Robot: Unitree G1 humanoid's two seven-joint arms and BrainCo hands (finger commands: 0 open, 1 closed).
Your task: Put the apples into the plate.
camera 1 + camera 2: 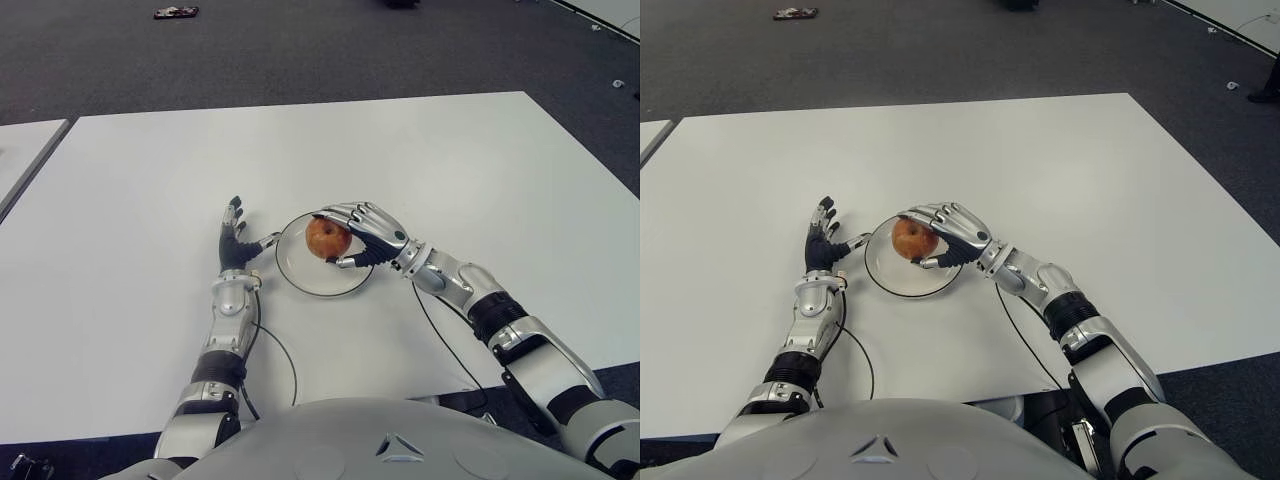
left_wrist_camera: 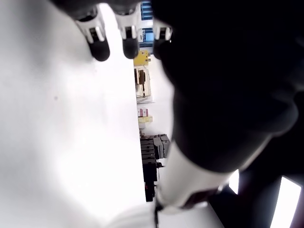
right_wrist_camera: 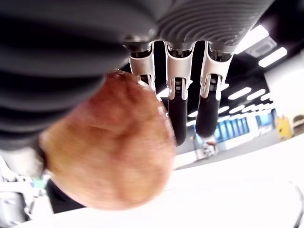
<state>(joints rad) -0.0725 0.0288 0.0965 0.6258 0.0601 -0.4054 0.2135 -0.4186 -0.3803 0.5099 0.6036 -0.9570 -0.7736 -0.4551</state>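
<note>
A red-orange apple (image 1: 327, 238) is held over the round white plate (image 1: 300, 277) near the middle of the white table (image 1: 420, 160). My right hand (image 1: 352, 240) is shut on the apple, fingers arched over its top and thumb under it; the right wrist view shows the apple (image 3: 107, 147) against the palm with fingertips (image 3: 178, 118) beside it. My left hand (image 1: 238, 240) shows flat, fingers stretched out, just left of the plate's rim and holding nothing.
A second white table's corner (image 1: 25, 160) shows at the far left. Dark carpet (image 1: 330, 50) lies beyond the table, with a small dark object (image 1: 176, 12) on it. Thin black cables (image 1: 280, 350) run from both wrists across the table toward me.
</note>
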